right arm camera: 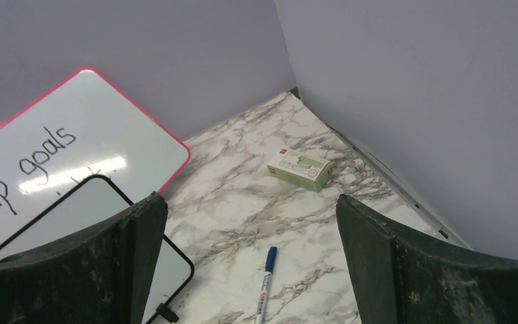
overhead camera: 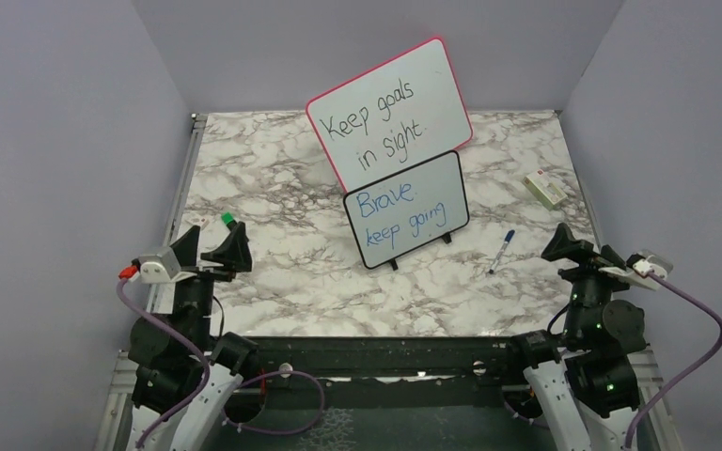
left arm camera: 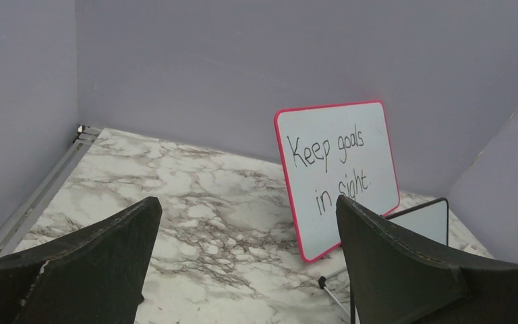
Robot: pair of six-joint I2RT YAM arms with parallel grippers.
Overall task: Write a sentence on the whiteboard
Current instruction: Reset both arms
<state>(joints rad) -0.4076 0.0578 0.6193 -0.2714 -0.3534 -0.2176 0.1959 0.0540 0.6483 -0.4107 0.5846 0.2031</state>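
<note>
Whiteboard stands mid-way across the table, just before the pink-framed board, with the sentence "Brave. keep going" in blue. You have the marker lying loose to its right. Left gripper and right gripper are both spread wide, empty.

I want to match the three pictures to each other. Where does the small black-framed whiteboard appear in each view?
Top external: the whiteboard stands at the centre, with the blue sentence facing the camera.
Left wrist: only its top corner shows, low at the right.
Right wrist: it is at the lower left, partly hidden.
Shared landmark: the pink-framed board directly behind it.
</note>
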